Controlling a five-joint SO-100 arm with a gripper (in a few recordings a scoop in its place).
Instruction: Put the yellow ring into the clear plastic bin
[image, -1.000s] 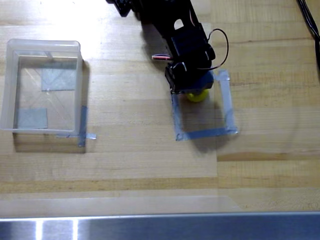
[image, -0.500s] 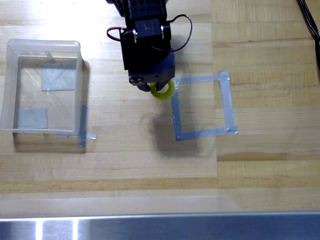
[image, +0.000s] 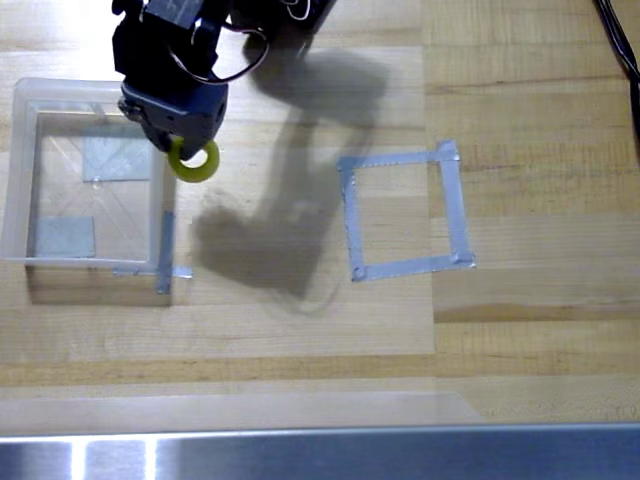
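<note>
In the overhead view the arm (image: 185, 40) is built of matte black, blocky plastic parts with squared edges and slightly rounded corners. Its gripper (image: 180, 145) end is a boxy black housing that narrows downward into short dark fingers. Thin black cables loop out from the housing in loose curves, and a paler wire, possibly white, shows near the top edge. Small light specks on the body may be screws; the blur hides them.
</note>
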